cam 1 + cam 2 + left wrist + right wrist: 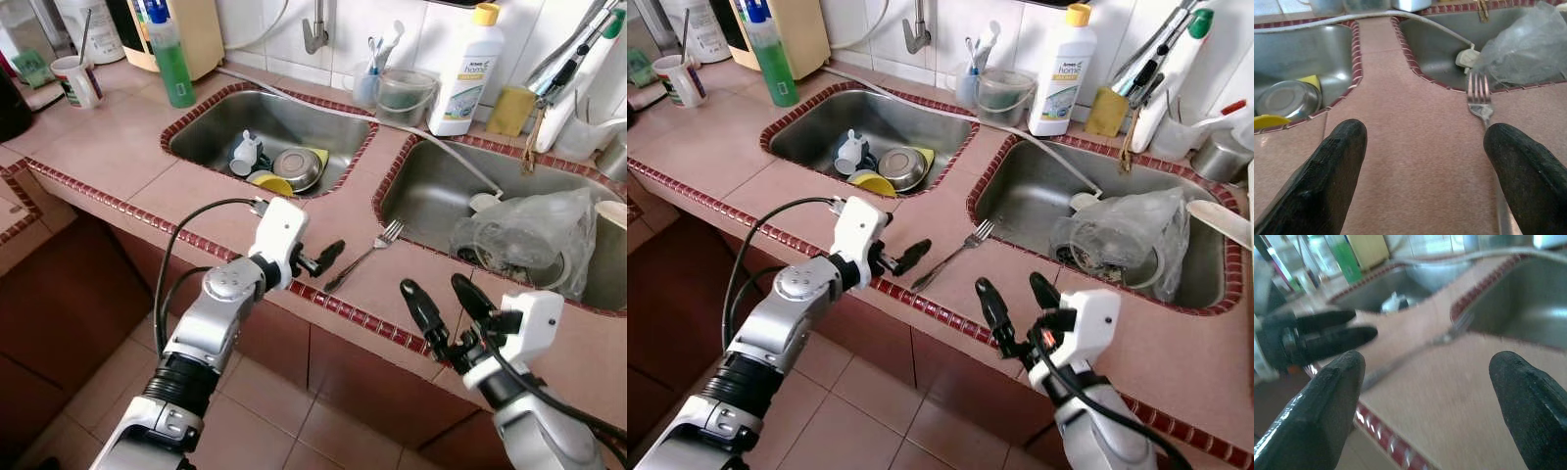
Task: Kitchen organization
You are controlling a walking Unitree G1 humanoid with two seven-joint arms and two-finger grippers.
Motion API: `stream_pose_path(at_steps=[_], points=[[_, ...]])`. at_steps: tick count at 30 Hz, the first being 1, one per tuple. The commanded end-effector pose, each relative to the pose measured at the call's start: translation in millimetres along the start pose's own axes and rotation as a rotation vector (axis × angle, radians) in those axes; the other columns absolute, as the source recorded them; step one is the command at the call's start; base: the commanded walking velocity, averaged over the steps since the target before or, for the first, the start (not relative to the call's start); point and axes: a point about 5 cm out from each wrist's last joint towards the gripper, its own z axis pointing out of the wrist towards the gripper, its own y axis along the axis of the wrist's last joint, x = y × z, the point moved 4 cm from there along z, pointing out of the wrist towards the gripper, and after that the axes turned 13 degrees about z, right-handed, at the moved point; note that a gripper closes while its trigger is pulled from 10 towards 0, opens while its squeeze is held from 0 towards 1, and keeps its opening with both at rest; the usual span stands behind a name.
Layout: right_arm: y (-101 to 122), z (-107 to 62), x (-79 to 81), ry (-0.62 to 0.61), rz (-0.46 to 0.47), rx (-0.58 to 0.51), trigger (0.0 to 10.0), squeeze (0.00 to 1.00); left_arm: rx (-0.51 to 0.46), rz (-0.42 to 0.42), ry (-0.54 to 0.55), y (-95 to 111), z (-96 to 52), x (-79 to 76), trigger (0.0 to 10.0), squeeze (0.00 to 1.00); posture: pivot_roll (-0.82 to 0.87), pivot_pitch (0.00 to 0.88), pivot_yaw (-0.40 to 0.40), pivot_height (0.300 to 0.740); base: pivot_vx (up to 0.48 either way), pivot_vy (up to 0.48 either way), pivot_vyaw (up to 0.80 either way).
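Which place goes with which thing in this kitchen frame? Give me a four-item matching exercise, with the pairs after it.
Things:
1. fork
2. steel bowl
3. clear plastic bag
4. green bottle

Places:
A. in the sink basin on the robot's right
B. standing on the counter behind the left basin's far-left corner
C. lying on the counter strip between the two basins, in front of the left gripper
D. in the sink basin on the robot's left, among other dishes

Pairs: 1-C, 2-D, 3-A, 4-B
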Motion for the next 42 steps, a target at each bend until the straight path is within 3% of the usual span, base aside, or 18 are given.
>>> stream_pose_path(at_steps=[1, 19, 29, 33, 42], points=[[1, -2.5, 1.5, -0.008, -0.012, 0.008, 10.0, 0.0, 0.032, 0.004, -0.021, -4, 2.3, -3.3, 10.0, 0.0, -0.2, 0.121, 0.082, 0.74, 0.0, 0.0, 0.0], [0, -15.9, 9.3, -0.004, -0.042, 0.048, 10.0, 0.0, 0.072, -0.068, -0.069, 5, 22.1, -25.6, 10.0, 0.0, -0.23, 0.127, 0.112, 0.74, 0.0, 0.0, 0.0], [9, -22.8, 3.5, -0.025, -0.073, 0.047, 10.0, 0.0, 0.121, -0.098, -0.084, -3, 22.3, -36.6, 10.0, 0.0, -0.26, 0.153, 0.111, 0.74, 0.0, 0.0, 0.0], [10, -26.9, 4.7, -0.03, -0.075, 0.056, 10.0, 0.0, 0.154, -0.107, -0.089, -14, 19.0, -41.9, 10.0, 0.0, -0.26, 0.18, 0.113, 0.74, 0.0, 0.0, 0.0], [11, -28.0, 14.0, -0.001, -0.064, 0.069, 10.0, 0.0, 0.157, -0.093, -0.094, -10, 24.4, -40.4, 10.0, 0.0, -0.25, 0.226, 0.117, 0.74, 0.0, 0.0, 0.0]])
